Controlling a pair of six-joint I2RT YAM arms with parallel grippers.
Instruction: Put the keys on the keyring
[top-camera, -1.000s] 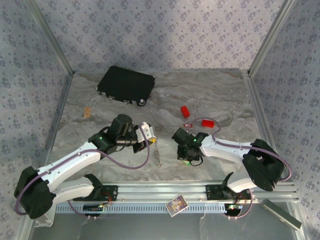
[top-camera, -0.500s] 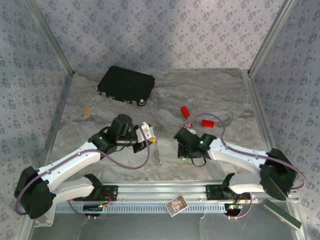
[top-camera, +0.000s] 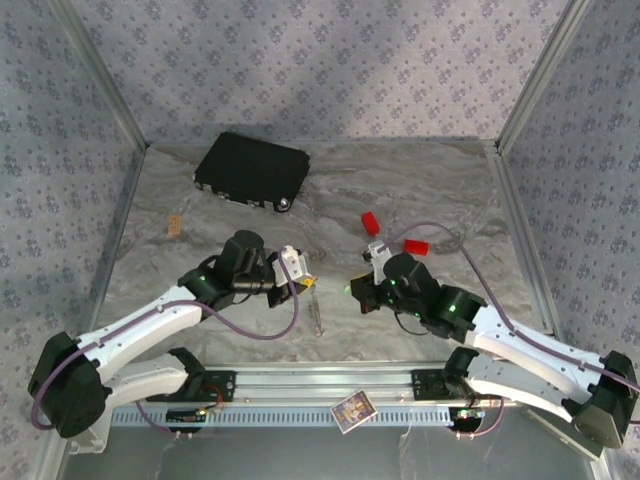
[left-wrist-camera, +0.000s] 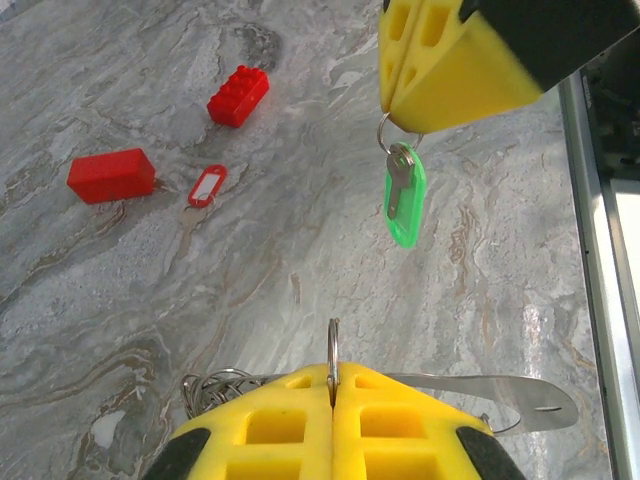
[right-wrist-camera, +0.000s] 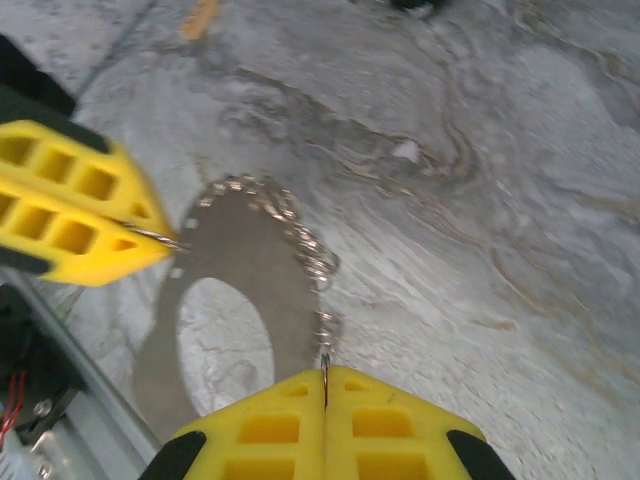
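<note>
1. Yellow ribbed plastic fingers of the left gripper (left-wrist-camera: 333, 385) are pressed together on a thin silvery ring of the keyring (right-wrist-camera: 250, 262). The keyring is a pale grey flat loop with an oval hole, edged in fine chain. It hangs from the grip over the marbled grey table (top-camera: 450, 190); whether its lower end rests there I cannot tell.
2. Just beyond, the right gripper (right-wrist-camera: 325, 385) is clamped on the small split ring of the tiny green key (left-wrist-camera: 404, 195) with its bright plastic head. The key dangles free in the air, near the left gripper but not touching it.
3. A second ago the right gripper sat low over the table with its arm folded. It has since risen and reached in toward the left one. My reading is that the pick-up is done and threading ring onto ring comes next, which needs fiddly alignment.
4. Farther off, the small red key (left-wrist-camera: 205, 186) with a white window lies flat on the table, not yet fetched, beside two red plastic blocks (left-wrist-camera: 110, 175).
5. Farthest back sits a black rectangular case (top-camera: 250, 170).
</note>
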